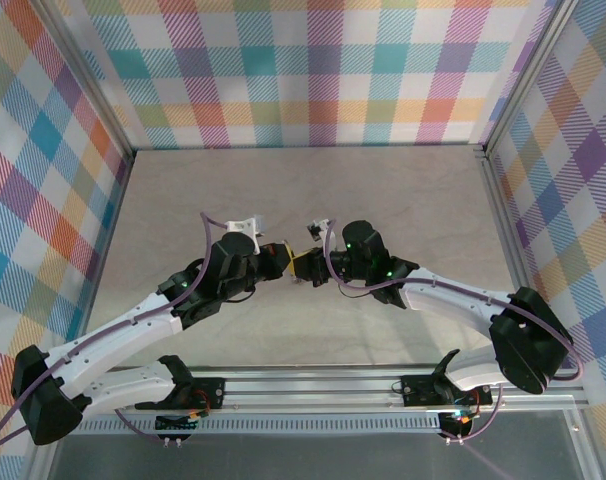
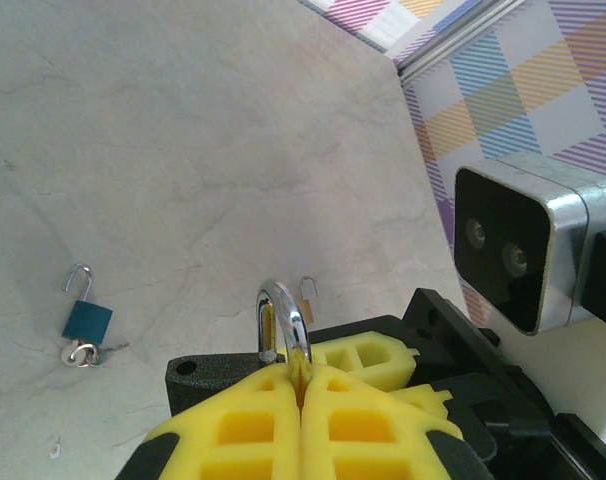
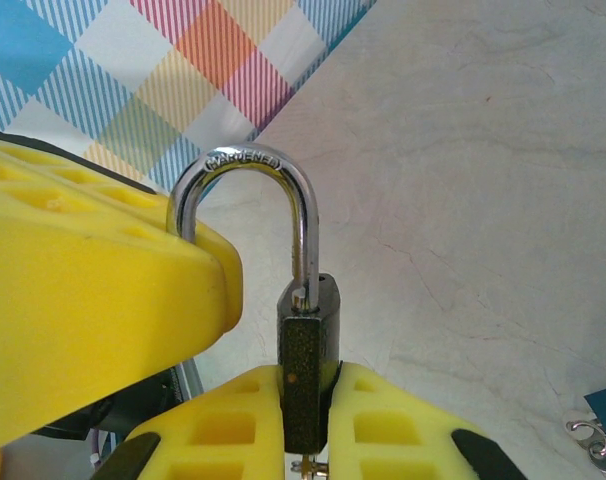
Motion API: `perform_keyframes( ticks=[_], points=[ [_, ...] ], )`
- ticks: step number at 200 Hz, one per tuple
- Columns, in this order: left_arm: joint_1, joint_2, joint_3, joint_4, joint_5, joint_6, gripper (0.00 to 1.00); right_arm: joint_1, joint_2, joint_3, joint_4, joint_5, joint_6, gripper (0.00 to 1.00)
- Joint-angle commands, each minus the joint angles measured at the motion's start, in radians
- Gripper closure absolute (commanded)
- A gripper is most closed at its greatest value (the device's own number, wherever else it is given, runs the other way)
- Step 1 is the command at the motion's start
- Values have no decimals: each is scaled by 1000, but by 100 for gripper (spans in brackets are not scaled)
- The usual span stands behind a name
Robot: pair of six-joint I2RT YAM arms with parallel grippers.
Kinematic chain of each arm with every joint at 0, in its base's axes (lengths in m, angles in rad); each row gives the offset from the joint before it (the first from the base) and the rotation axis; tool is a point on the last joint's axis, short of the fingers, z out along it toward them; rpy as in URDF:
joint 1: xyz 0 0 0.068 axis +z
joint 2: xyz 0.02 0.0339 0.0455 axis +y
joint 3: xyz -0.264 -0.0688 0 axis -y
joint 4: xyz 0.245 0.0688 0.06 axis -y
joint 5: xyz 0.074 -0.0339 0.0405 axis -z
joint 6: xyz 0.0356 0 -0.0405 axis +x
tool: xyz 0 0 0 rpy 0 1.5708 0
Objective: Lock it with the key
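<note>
A black padlock (image 3: 305, 335) hangs between both arms above the table. My right gripper (image 3: 308, 372) is shut on its body, and a small key (image 3: 318, 466) sticks out of the underside. The steel shackle (image 3: 245, 185) stands raised; one leg sits in the body, the other end is hidden behind a yellow finger (image 3: 93, 290) of the left gripper. In the left wrist view my left gripper (image 2: 303, 368) is shut on that shackle (image 2: 286, 315), with the black body (image 2: 213, 378) just beyond. From above, the left gripper (image 1: 286, 262) and right gripper (image 1: 319, 268) meet mid-table.
A blue padlock (image 2: 87, 320) with an open shackle and a key ring (image 2: 81, 353) lies on the table to the left. A small brass padlock (image 2: 307, 300) lies farther off. Checked walls (image 1: 303, 70) enclose the table on three sides.
</note>
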Motion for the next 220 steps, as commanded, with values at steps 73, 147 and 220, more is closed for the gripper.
perform_keyframes(
  ticks=[73, 147, 220],
  points=[
    [-16, -110, 113, -192, -129, 117, 63, -3, -77, -36, -2, -13, -60, 100],
    [23, -74, 261, -308, -24, 291, 36, -3, -89, -30, 5, -101, -81, 100],
    [73, -25, 282, -468, 96, 422, 36, -3, -113, -27, -11, -129, -97, 100]
  ],
)
